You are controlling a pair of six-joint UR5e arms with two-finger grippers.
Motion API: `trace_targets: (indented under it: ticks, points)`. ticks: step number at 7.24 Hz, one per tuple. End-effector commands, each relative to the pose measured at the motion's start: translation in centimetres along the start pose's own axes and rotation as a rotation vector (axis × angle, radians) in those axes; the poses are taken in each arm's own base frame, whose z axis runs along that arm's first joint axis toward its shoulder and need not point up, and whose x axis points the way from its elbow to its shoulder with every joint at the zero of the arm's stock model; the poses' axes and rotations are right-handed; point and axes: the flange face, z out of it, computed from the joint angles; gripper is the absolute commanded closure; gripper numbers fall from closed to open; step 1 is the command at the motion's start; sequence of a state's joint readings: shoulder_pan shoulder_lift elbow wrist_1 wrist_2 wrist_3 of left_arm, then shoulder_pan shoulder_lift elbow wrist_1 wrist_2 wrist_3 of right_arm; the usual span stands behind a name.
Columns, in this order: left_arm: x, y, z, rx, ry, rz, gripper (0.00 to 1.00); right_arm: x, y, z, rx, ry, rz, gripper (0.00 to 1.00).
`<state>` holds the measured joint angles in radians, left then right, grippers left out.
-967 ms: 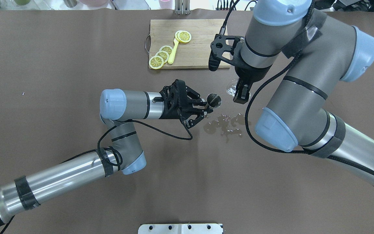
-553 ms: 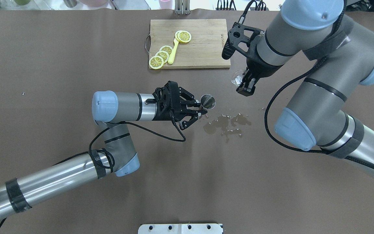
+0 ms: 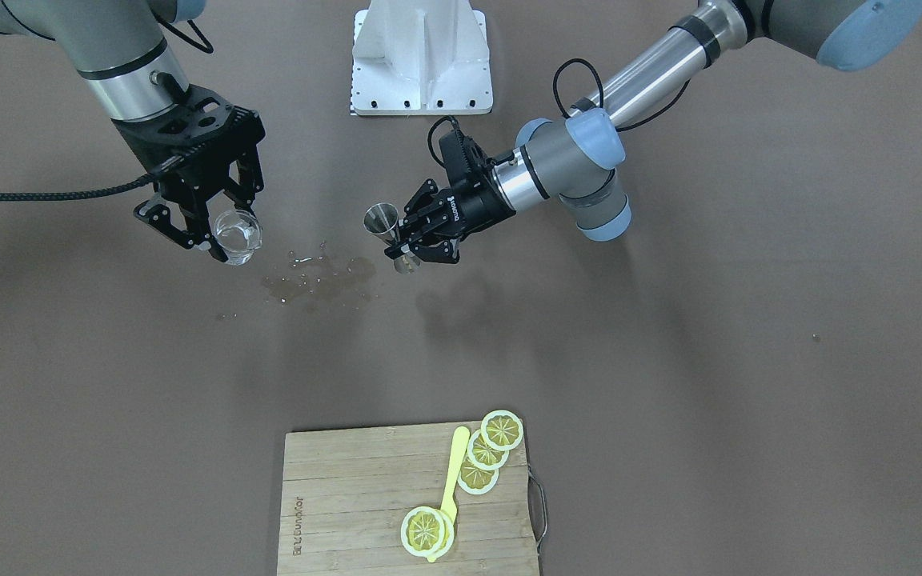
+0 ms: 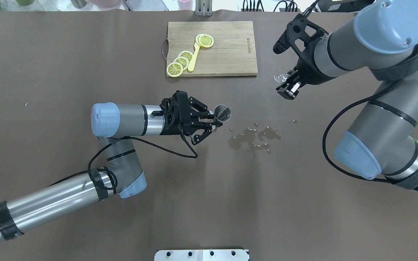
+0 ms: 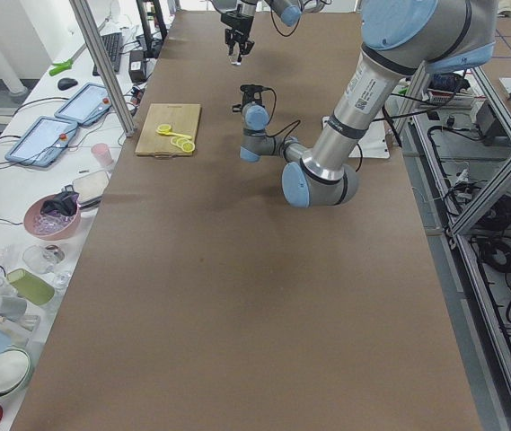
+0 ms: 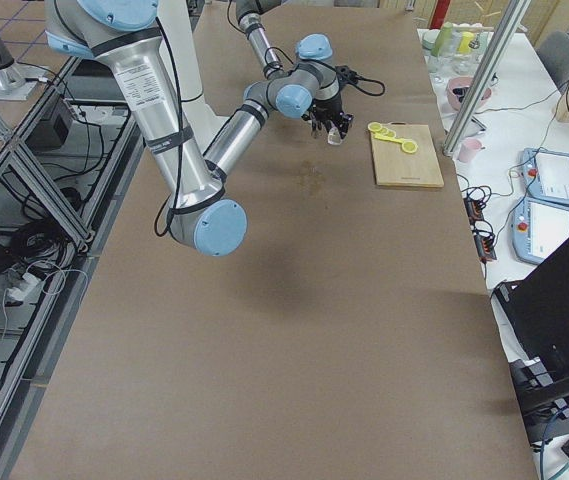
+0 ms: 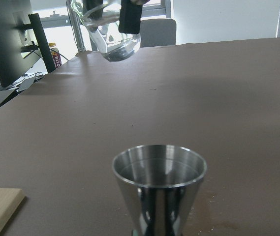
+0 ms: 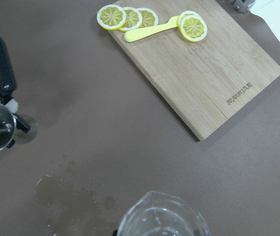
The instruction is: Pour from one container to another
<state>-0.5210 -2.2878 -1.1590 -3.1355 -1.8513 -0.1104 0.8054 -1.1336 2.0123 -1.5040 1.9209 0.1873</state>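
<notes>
The steel jigger (image 4: 222,112) (image 3: 383,222) stands upright in the air, with my left gripper (image 4: 214,121) (image 3: 406,246) shut on its narrow waist. The left wrist view shows its open top cone (image 7: 159,189) close up. The clear glass cup (image 4: 281,76) (image 3: 237,232) (image 7: 111,34) is held above the table by my right gripper (image 4: 286,82) (image 3: 225,230), which is shut on it. A little liquid sits in the cup's bottom. The cup hangs well apart from the jigger, far to its right in the overhead view. In the right wrist view the cup's rim (image 8: 163,216) is at the bottom edge.
A wet spill (image 4: 254,137) (image 3: 317,280) spreads on the brown table between the two grippers. A wooden cutting board (image 4: 227,50) (image 3: 349,496) at the far middle carries lemon slices (image 4: 180,63) and a yellow tool (image 4: 193,58). The robot base plate (image 3: 421,72) is on the near side.
My right arm has carried the cup away from the jigger, to the right and toward the far side. My left arm has drawn the jigger back to the left.
</notes>
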Motion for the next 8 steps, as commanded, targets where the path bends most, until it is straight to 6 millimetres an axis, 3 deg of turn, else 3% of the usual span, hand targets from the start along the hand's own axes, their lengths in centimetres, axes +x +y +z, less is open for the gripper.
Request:
trace_targets:
  ticks: [1,2,4,6,8]
  points:
    - [-0.6,1.1,-1.7,-0.009,-0.022,0.001,1.00,0.4,2.8,-1.0,0.022,0.019,0.086,1.00]
    - [-1.3,1.6,-2.9,-0.016,-0.036,0.002,1.00,1.0,4.7,-0.7,0.045,0.014,0.100,1.00]
    - [-2.4,3.2,-5.8,-0.031,-0.088,0.001,1.00,2.6,10.6,0.3,0.096,0.003,0.082,1.00]
    - [-4.7,4.3,-8.6,-0.046,-0.156,0.006,1.00,4.3,15.5,-0.2,0.148,0.001,0.072,1.00]
    - [-5.3,6.0,-11.8,-0.061,-0.240,-0.002,1.00,5.7,20.5,-0.6,0.169,0.008,0.072,1.00]
